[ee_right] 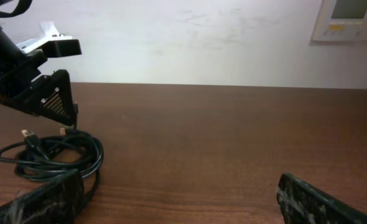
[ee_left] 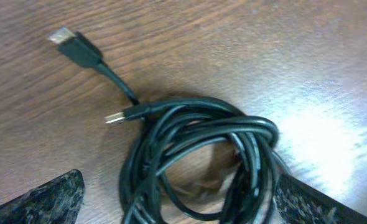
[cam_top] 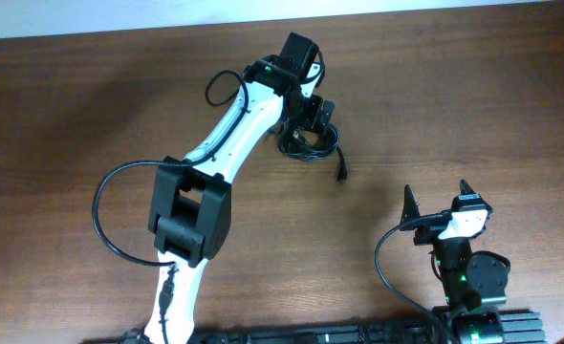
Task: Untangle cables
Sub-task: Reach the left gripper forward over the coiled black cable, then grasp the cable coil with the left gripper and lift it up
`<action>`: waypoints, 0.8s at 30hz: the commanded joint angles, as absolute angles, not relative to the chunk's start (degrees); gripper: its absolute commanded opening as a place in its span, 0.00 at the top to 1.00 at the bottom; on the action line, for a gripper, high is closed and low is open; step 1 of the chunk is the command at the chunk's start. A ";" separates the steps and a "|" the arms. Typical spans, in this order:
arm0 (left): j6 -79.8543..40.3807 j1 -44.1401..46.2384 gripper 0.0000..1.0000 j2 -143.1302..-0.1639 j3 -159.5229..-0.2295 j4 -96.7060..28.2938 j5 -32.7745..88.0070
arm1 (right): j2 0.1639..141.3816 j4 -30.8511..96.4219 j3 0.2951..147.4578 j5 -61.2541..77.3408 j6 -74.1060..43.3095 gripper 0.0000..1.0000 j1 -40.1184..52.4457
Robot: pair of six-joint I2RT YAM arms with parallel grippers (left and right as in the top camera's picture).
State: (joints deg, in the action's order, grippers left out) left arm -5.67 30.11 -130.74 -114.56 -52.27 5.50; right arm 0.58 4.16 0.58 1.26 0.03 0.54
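Note:
A black cable (cam_top: 313,145) lies coiled and tangled on the wooden table, with one plug end (cam_top: 341,176) trailing to the front right. My left gripper (cam_top: 308,122) is right over the coil. In the left wrist view the coil (ee_left: 202,155) lies between my open left fingers (ee_left: 178,182), and two USB plugs stick out, one long (ee_left: 76,47) and one short (ee_left: 116,117). My right gripper (cam_top: 436,193) is open and empty, well away at the front right. In the right wrist view its fingers (ee_right: 177,182) frame bare table, with the coil (ee_right: 50,157) far to the left.
The wooden table (cam_top: 473,105) stretches bare to the right and left of the coil. My left arm (cam_top: 220,143) crosses the middle of the table. A white wall (ee_right: 202,37) stands behind the table's far edge.

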 commanded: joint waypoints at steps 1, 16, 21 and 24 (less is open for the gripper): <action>-6.46 30.24 0.01 -132.11 -115.44 -52.14 -0.60 | 0.47 4.56 0.32 0.16 -0.21 0.01 0.84; -6.66 30.24 0.01 -139.72 -115.37 -58.28 -4.34 | 0.47 4.56 0.32 0.14 -0.21 0.01 0.84; -6.63 30.24 0.01 -139.72 -115.35 -59.18 -4.36 | 0.47 4.54 0.32 0.16 -0.21 0.01 0.84; -6.63 30.22 0.17 -139.72 -115.33 -58.11 -4.38 | 0.47 4.54 0.32 0.16 -0.21 0.01 0.84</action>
